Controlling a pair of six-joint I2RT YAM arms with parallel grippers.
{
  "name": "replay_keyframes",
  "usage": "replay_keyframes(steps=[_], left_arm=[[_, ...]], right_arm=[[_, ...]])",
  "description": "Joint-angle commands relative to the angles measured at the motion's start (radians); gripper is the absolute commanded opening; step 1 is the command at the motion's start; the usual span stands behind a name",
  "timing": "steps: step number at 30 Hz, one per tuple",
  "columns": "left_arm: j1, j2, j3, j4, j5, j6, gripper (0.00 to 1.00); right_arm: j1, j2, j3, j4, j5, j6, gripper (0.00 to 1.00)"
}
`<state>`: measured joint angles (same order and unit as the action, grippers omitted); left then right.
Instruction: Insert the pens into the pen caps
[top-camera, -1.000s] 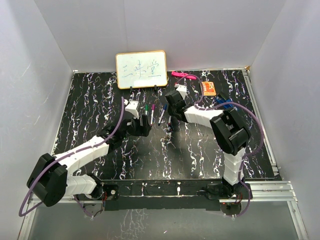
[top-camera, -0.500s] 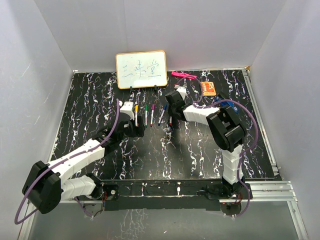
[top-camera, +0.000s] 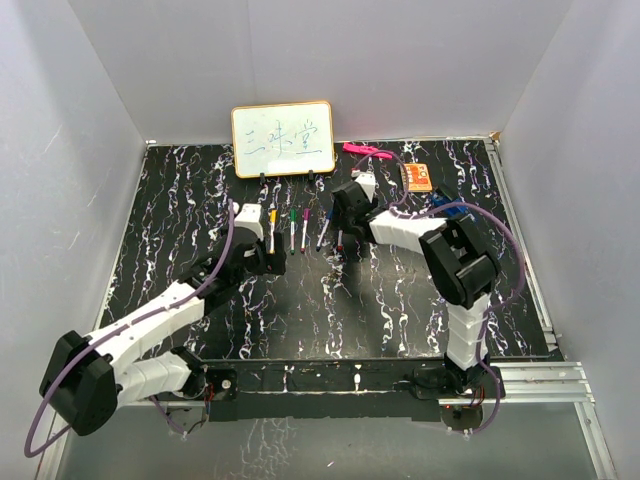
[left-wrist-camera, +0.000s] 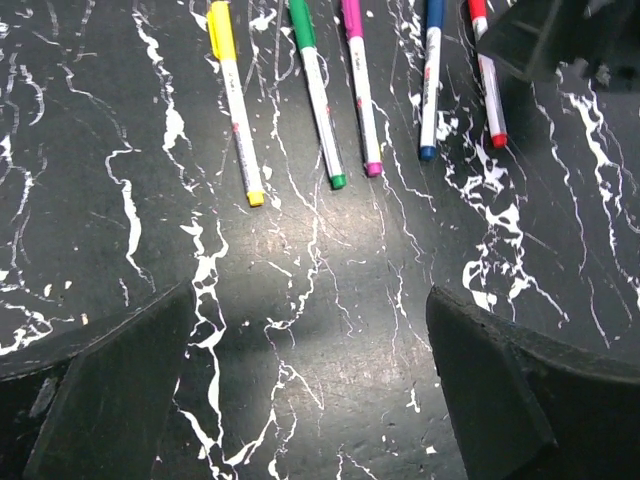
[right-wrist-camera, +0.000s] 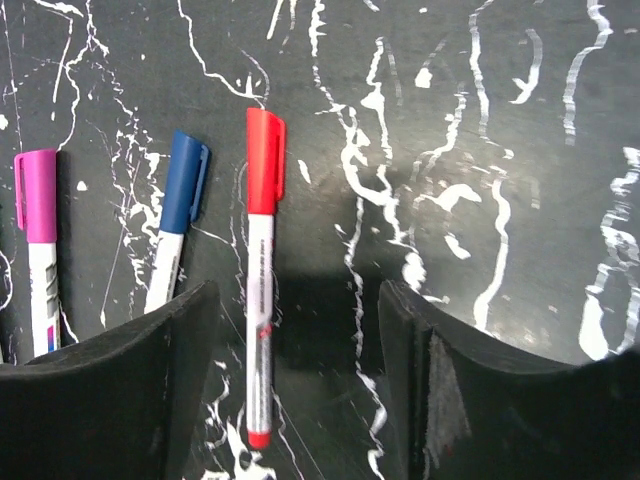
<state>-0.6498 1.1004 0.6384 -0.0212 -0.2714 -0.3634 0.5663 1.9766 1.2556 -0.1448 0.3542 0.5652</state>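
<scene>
We see five pens in a row on the black desk (top-camera: 180, 200), near its middle, and every one has its cap on: the yellow pen (left-wrist-camera: 236, 110), the green pen (left-wrist-camera: 318, 100), the purple pen (left-wrist-camera: 360, 95), the blue pen (left-wrist-camera: 430, 85) and the red pen (right-wrist-camera: 258, 300). The left pincer (left-wrist-camera: 308, 300) is spread wide and holds nothing. The row lies beyond its fingertips, apart from them, with the green pen and the purple pen in front of the gap. The right pincer (right-wrist-camera: 295, 300) is also spread. The red pen lies on the desk between its two fingers, nearer to the finger on the blue pen's side, and the red cap (right-wrist-camera: 264, 160) reaches past the fingertips.
</scene>
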Motion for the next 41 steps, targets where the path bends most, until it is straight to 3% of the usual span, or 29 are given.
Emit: replay_keyframes(steps=[1,5,7,8,20,26,35,41], left_arm=[[0.005,-0.071,0.026,-0.049,-0.106,-0.009,0.98],[0.013,-0.086,0.066,-0.126,-0.175,-0.002,0.98],[0.014,-0.086,0.088,-0.164,-0.21,0.005,0.98],[0.015,-0.086,0.096,-0.182,-0.232,-0.002,0.98],[0.021,-0.222,0.095,-0.239,-0.349,-0.086,0.98],[0.021,-0.243,0.122,-0.306,-0.403,-0.106,0.98],[0.021,-0.283,0.111,-0.329,-0.443,-0.107,0.98],[0.021,-0.302,0.099,-0.313,-0.439,-0.098,0.98]], right_arm=[[-0.004,-0.159,-0.034,0.004,0.083,-0.043,0.65],[-0.005,-0.304,-0.118,0.02,0.158,-0.075,0.82],[-0.011,-0.374,-0.168,0.027,0.211,-0.081,0.97],[-0.018,-0.411,-0.196,0.03,0.239,-0.077,0.98],[-0.274,-0.863,-0.504,0.061,0.333,-0.002,0.98],[-0.298,-1.04,-0.606,0.047,0.391,0.044,0.98],[-0.298,-1.157,-0.664,0.071,0.438,0.024,0.98],[-0.298,-1.147,-0.661,0.079,0.437,0.018,0.98]])
